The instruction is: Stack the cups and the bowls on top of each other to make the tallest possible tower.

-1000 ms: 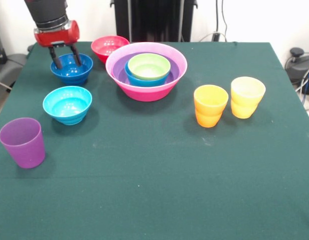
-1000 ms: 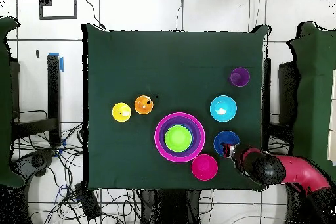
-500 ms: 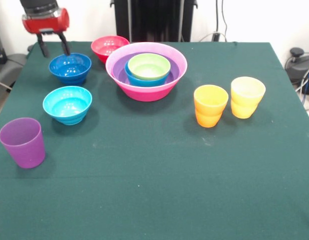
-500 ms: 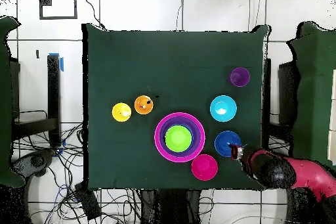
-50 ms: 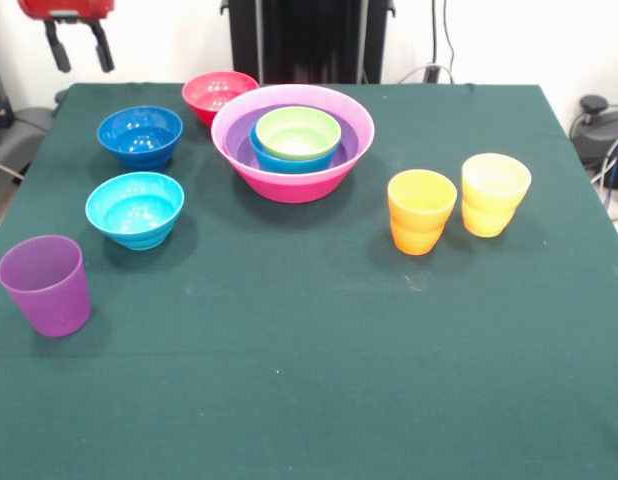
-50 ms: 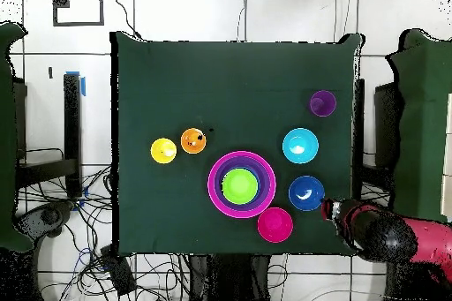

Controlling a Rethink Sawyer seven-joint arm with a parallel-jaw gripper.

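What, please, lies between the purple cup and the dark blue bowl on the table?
The cyan bowl sits between the purple cup and the dark blue bowl, touching neither; both the front and overhead views show it.

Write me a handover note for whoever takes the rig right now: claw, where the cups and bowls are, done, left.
Claw: open, empty, raised off the table's edge beside the dark blue bowl.
Tower: hot-pink bowl at the base, with purple, blue and lime green bowls nested inside.
Loose bowls: dark blue, cyan, and red-pink behind the tower.
Cups, all upright and single: purple at the near corner; orange and yellow side by side across the table.
Done: four bowls stacked.
Left: three bowls and three cups. The dark blue bowl, nearest the claw, looks the likely next pick.
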